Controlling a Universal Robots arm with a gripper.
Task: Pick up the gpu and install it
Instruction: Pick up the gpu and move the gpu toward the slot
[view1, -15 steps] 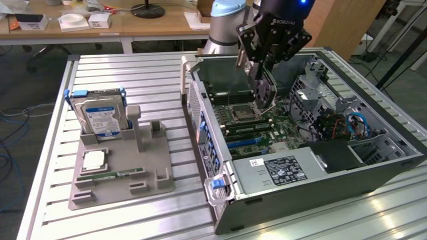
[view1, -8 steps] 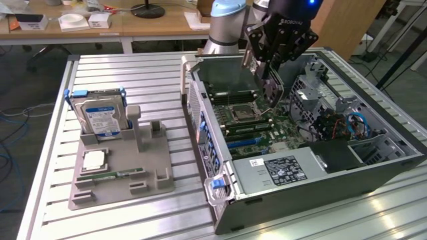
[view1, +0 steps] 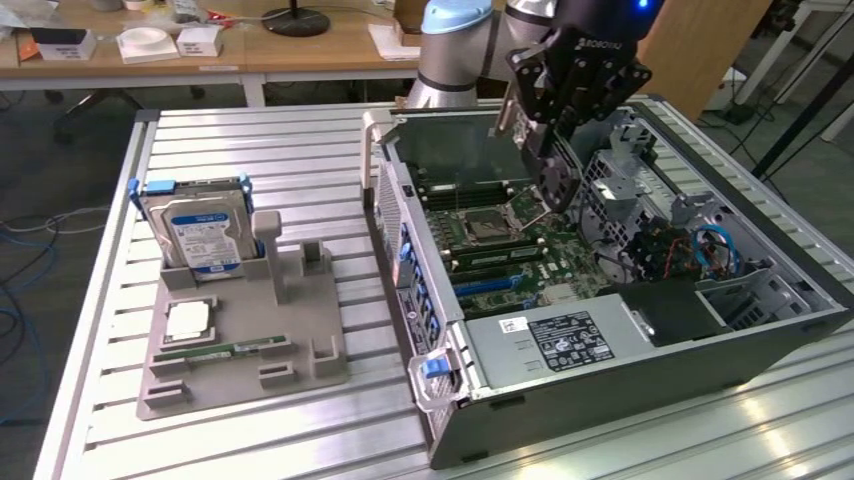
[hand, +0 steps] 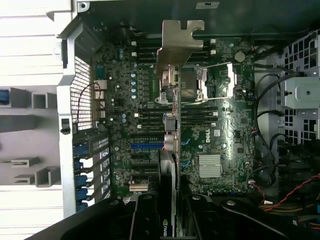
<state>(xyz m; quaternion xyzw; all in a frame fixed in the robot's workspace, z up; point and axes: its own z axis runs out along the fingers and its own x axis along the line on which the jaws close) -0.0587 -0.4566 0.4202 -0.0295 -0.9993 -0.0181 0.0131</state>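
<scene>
Holding 1 gpu (view1: 555, 185) upright, the tool (view1: 541, 135) is shut partway, w/ fingers (hand: 145, 217) clamped on either side of the card's top edge. The card hangs inside the 1 open PC case (view1: 601, 420) at the exterior view's right, over the motherboard (view1: 514, 255). Its 1 silver bracket (hand: 180, 42) is toward the case's far end.

On the bench (view1: 267, 150), at the exterior view's left, sits 1 grey holder (view1: 240, 375) carrying 1 hard drive (view1: 200, 235) stood on edge, 1 CPU chip (view1: 187, 320) and 1 memory stick (view1: 220, 352) lying flat.

Hard to make out:
- The gpu shows edge-on in the wrist view, so the fan face is unseen.
- Can't tell if its lower edge touches a slot.
- The arm is cut off at the top of the exterior view
</scene>
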